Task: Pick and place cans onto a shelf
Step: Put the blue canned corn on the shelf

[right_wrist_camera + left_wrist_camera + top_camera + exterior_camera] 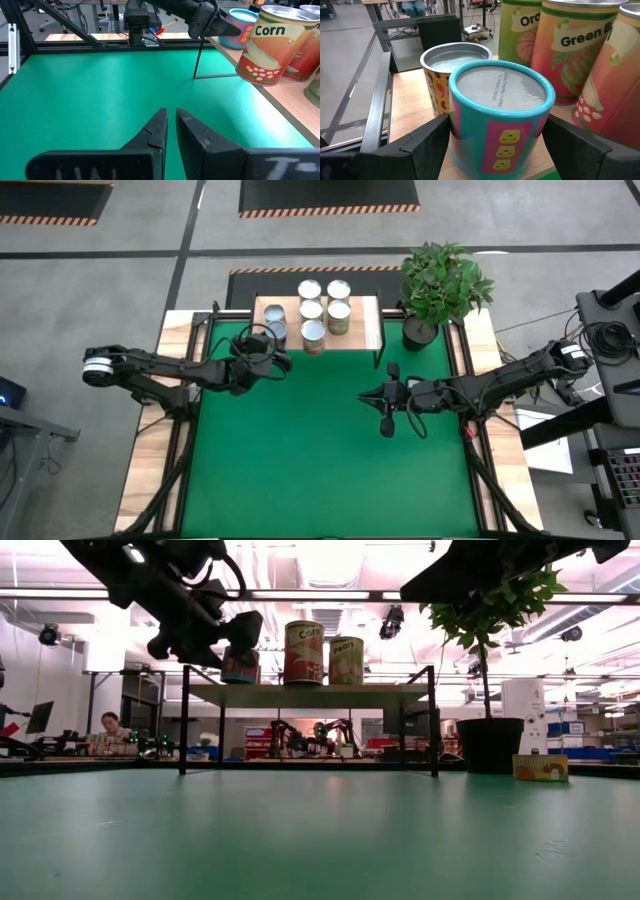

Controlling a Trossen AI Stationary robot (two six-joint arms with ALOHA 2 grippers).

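The shelf [365, 330] stands at the table's far edge with several cans on its wood top. A teal-rimmed can with a pink label [502, 115] stands upright on the shelf's near left corner, in front of a yellow can [447, 65]. My left gripper [497, 132] reaches level from the left, open, with one finger on each side of the teal can [276, 332]. Taller cans, a Corn can [267, 45] among them, stand further right. My right gripper [171, 125] hovers shut and holding nothing over the green mat [300, 450], right of centre. My left gripper has one finger [427, 137] close to each side wall of the teal can, low on its label. I cannot tell whether either finger touches it. The can stands on its base on the shelf's wood top [540, 165].
A potted plant [440, 285] stands right of the shelf at the far right corner. The shelf's thin black legs [183, 730] rise from the mat. A small box [540, 768] lies near the pot. Open mat spreads across the near half of the table.
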